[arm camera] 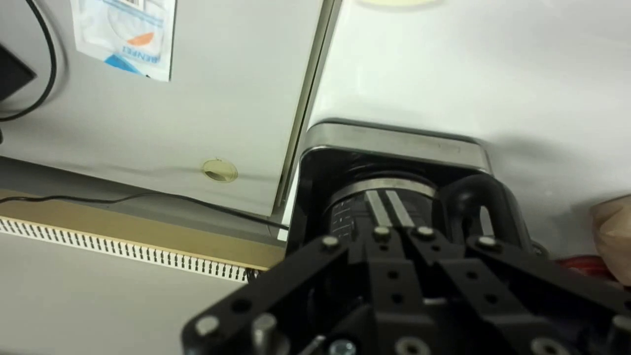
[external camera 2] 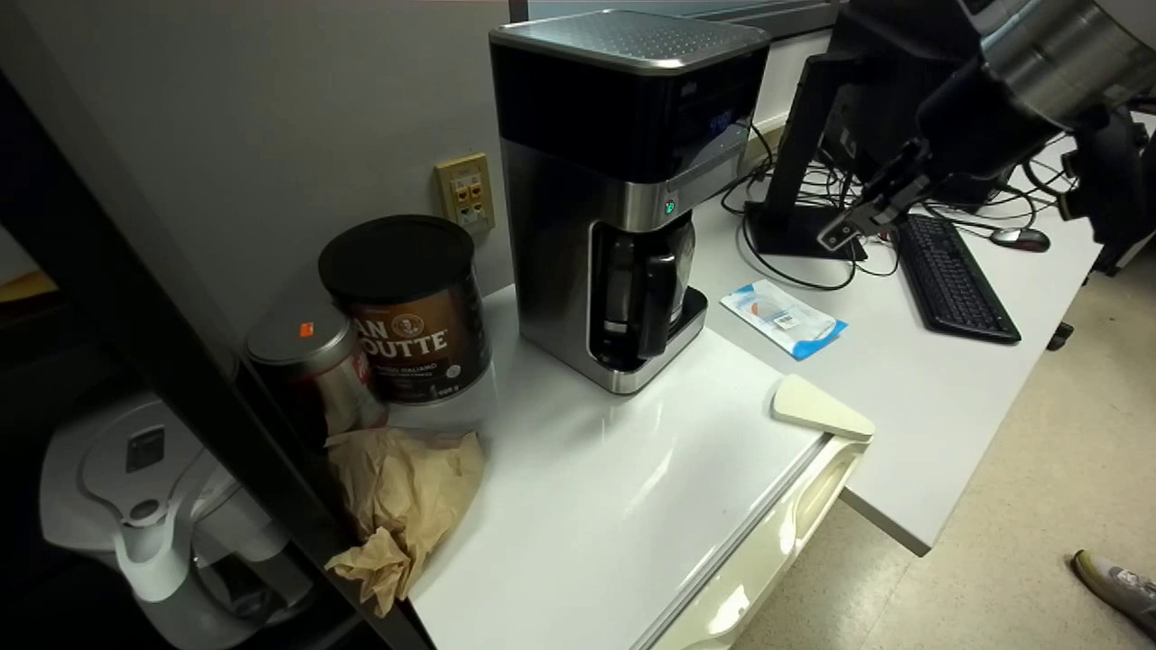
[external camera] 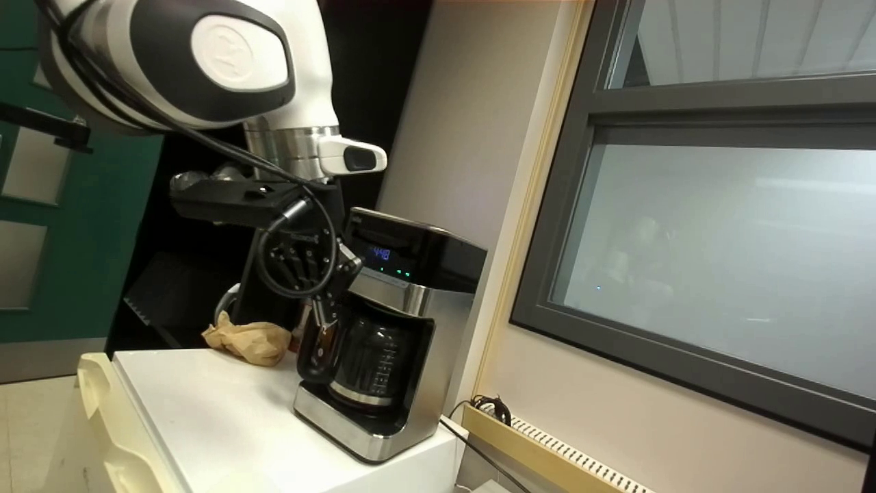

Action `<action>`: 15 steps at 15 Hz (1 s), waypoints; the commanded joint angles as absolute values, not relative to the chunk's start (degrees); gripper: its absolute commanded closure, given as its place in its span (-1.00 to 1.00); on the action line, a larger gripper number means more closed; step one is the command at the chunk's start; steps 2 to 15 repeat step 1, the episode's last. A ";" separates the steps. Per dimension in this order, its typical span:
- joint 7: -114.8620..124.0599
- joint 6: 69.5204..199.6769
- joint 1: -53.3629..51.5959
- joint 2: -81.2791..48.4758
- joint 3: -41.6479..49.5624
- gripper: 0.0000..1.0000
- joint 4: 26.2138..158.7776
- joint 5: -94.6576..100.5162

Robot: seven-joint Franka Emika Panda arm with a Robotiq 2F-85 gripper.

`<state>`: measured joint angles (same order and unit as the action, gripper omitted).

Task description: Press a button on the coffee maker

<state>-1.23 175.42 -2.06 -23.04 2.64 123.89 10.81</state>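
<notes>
The coffee maker (external camera 2: 551, 262) stands upright on the white counter (external camera 2: 578, 506), its front facing the gripper (arm camera: 389, 208). The gripper is closed, its 2 fingers (arm camera: 377, 209) side by side with a thin slit between them. In an exterior view, a clear gap parts the fingertips from the machine's front. In the wrist view, they overlap the dark carafe (arm camera: 345, 212), which sits inside the machine. The gripper covers part of the front near the display (external camera: 381, 254), whose blue digits appear to read 4:48, with small green lights (external camera: 404, 273) below. A coffee tub (external camera 2: 424, 334) stands near the machine's side; a crumpled paper bag (external camera 2: 411, 506) lies farther off.
</notes>
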 commanded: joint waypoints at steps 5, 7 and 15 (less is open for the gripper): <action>-2.98 175.52 -3.48 -18.98 3.71 0.99 129.46 11.68; -2.98 175.52 -3.48 -18.98 3.71 0.99 129.46 11.68; -2.98 175.52 -3.48 -18.98 3.71 0.99 129.46 11.68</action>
